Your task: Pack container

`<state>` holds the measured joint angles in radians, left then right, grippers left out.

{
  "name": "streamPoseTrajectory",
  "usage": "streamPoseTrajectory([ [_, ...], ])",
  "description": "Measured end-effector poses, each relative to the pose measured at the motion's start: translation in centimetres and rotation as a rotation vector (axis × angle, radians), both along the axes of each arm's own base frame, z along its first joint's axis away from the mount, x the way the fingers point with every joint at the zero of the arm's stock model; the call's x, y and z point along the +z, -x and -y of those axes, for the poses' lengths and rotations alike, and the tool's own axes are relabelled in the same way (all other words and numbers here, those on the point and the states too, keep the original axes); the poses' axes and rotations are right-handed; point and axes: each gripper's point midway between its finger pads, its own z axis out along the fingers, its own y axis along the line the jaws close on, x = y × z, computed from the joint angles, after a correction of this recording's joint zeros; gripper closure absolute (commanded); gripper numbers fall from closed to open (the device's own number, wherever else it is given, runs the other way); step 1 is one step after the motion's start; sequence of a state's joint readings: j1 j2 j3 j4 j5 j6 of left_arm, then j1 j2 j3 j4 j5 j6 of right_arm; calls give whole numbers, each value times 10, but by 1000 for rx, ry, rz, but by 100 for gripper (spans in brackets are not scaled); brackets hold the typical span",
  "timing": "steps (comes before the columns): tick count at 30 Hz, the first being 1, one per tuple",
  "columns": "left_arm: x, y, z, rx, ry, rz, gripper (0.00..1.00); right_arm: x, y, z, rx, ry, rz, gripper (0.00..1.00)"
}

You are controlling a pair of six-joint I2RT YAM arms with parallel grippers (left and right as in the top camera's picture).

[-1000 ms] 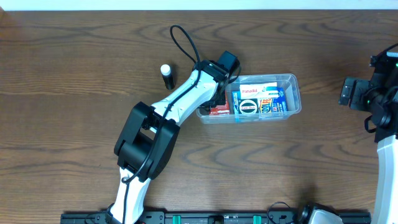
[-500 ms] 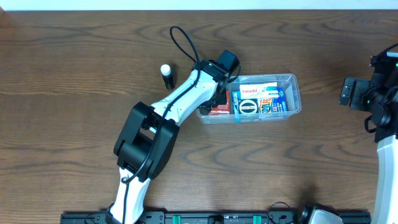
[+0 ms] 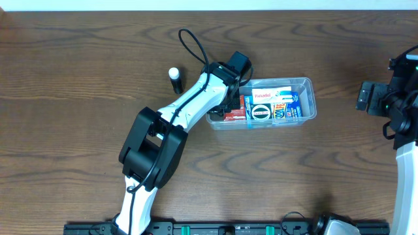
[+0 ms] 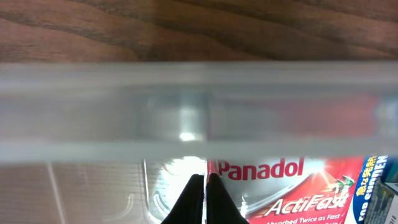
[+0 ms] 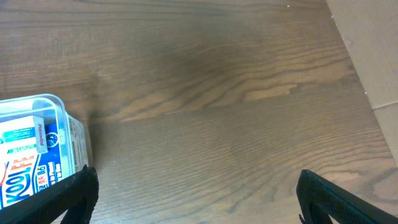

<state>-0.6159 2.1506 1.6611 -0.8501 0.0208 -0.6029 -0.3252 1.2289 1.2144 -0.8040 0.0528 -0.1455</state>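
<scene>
A dark wooden tabletop seen from above. The white left arm reaches from the near edge to the left end of the container, a clear shallow tub lying just right of the tabletop's centre. The right arm hangs at the right edge, well apart from the tub. Inside lie medicine boxes, among them a red Panadol box. The left fingers are pressed together with nothing between them, their tips inside the tub, just beside that box. The right fingers are spread wide above bare wood. A small black tube with a white cap sits left of the left arm.
</scene>
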Motion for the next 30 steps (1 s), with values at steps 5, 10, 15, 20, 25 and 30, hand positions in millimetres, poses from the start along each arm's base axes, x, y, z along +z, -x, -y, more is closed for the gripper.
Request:
streamPoseTrajectory([
  [5,2,1,1,-27,5,-5,94,0,0,0,0,0,0,1],
  [10,7,1,3,-34,18,1,94,0,0,0,0,0,0,1],
  [15,49,-10,-3,-39,37,107,94,0,0,0,0,0,0,1],
  [20,131,-27,-34,1,65,298,94,0,0,0,0,0,0,1],
  [25,199,-41,-93,93,35,479,94,0,0,0,0,0,0,1],
  [30,236,-50,-155,179,-30,577,94,0,0,0,0,0,0,1],
])
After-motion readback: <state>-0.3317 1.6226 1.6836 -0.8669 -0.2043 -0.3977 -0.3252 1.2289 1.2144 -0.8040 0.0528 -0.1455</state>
